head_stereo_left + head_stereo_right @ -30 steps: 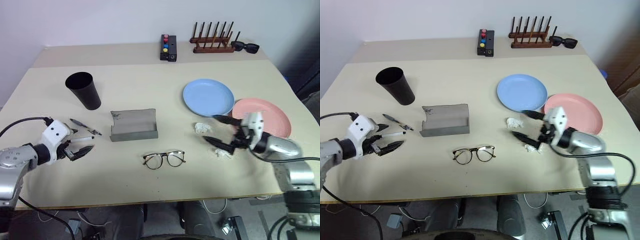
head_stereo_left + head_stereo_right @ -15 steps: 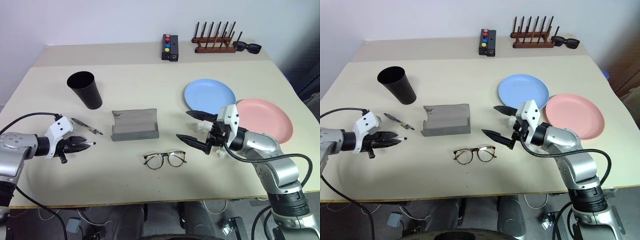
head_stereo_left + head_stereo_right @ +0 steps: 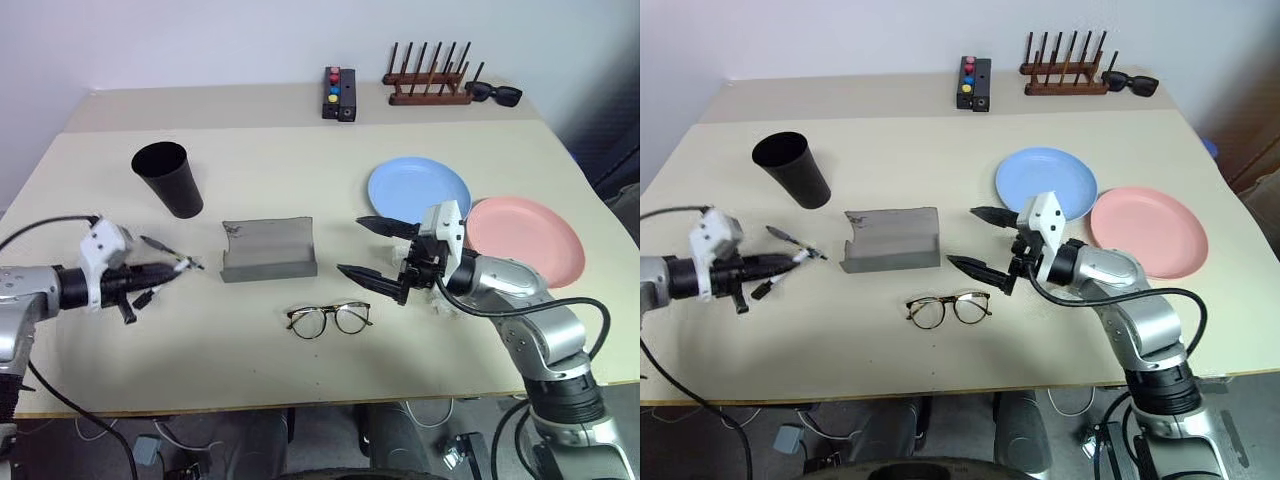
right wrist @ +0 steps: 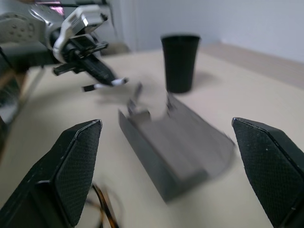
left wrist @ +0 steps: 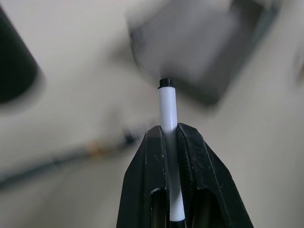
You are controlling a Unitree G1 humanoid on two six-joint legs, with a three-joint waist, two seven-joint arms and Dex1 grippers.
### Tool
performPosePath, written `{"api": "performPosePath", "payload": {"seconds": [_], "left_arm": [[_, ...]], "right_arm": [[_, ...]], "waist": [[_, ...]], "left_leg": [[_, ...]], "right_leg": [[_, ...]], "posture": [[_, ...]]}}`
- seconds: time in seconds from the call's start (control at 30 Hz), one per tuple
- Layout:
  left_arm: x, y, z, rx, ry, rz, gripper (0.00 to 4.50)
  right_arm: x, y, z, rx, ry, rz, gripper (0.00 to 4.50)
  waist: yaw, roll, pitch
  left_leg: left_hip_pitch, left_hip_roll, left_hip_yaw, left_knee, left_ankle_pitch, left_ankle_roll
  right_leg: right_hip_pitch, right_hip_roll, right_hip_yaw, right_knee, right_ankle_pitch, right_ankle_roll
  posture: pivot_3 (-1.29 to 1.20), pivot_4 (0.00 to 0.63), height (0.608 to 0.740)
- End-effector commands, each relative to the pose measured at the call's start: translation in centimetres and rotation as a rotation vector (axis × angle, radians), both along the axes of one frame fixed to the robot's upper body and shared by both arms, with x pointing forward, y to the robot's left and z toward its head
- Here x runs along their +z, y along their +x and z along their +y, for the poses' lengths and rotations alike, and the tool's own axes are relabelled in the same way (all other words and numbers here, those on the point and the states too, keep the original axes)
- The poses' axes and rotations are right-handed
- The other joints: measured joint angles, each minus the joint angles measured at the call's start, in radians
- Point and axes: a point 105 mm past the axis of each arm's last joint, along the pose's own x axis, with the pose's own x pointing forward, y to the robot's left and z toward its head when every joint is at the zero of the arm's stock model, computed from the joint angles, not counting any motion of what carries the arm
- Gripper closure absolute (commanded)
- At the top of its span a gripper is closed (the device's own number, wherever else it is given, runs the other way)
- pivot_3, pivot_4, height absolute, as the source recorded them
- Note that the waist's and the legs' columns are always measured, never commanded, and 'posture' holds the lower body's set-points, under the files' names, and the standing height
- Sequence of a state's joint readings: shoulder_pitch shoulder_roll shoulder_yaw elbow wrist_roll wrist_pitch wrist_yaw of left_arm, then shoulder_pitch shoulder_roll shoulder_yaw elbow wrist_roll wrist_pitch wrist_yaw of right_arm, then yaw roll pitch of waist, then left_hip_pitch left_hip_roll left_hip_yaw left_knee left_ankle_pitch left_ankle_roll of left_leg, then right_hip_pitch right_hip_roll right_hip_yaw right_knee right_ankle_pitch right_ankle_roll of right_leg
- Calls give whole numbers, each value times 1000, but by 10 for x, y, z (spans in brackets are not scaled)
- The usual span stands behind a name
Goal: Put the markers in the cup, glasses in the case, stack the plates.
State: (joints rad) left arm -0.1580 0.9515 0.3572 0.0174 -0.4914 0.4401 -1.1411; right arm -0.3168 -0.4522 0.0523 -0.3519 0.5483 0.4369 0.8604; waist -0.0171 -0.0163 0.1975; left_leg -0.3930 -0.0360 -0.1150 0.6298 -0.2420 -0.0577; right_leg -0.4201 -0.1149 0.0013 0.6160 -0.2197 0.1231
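Note:
My left gripper (image 3: 168,270) is shut on the white marker (image 5: 167,111) and holds it off the table at the left, its end pointing toward the grey case (image 3: 268,250). The dark marker (image 3: 158,243) lies on the table just beyond it. Further back stands the black cup (image 3: 168,178). In front of the open case lie the clear glasses (image 3: 328,318). My right gripper (image 3: 350,245) hangs open and empty above the table, to the right of the case and over the glasses' far right side. The blue plate (image 3: 418,193) and pink plate (image 3: 525,240) lie side by side at the right.
At the table's back edge stand a black box with coloured buttons (image 3: 337,94), a wooden peg rack (image 3: 428,85) and black sunglasses (image 3: 492,94). The table's front edge runs close below the glasses.
My left gripper shut on the white marker and lifted it off the table. My right gripper, still open, swung left from beside the pink plate toward the case.

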Motion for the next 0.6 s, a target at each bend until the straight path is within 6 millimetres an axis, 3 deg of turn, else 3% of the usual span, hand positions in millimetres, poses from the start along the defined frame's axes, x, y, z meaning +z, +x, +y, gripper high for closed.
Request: {"api": "performPosePath", "payload": {"seconds": [0.03, 0.17, 0.43, 0.6], "left_arm": [[46, -1, -1, 49, -135, -174, 4488], [86, 4, -1, 126, -252, -386, 4488], [172, 39, 18, 446, -429, -826, 4488], [173, 63, 27, 587, -405, -925, 4488]], "right_arm": [[17, 3, 7, 16, 90, -44, 0], [24, 7, 20, 46, 148, -48, 0], [24, 12, 39, 82, 183, -68, 0], [31, 17, 47, 64, 225, -103, 0]], "waist": [[0, 0, 0], [2, 0, 0], [3, -2, -1], [-5, -1, -1]], "left_leg": [[0, 0, 0, 0, 0, 0], [0, 0, 0, 0, 0, 0], [1, -1, 0, 1, 1, -1], [2, -1, 0, 0, 1, -2]], "right_leg": [[0, 0, 0, 0, 0, 0], [0, 0, 0, 1, 1, 1], [0, 1, 0, 2, 1, 2], [0, 1, 0, 3, 1, 2]], "posture": [[0, 150, 734], [0, 150, 734], [0, 150, 734], [0, 150, 734]]}}
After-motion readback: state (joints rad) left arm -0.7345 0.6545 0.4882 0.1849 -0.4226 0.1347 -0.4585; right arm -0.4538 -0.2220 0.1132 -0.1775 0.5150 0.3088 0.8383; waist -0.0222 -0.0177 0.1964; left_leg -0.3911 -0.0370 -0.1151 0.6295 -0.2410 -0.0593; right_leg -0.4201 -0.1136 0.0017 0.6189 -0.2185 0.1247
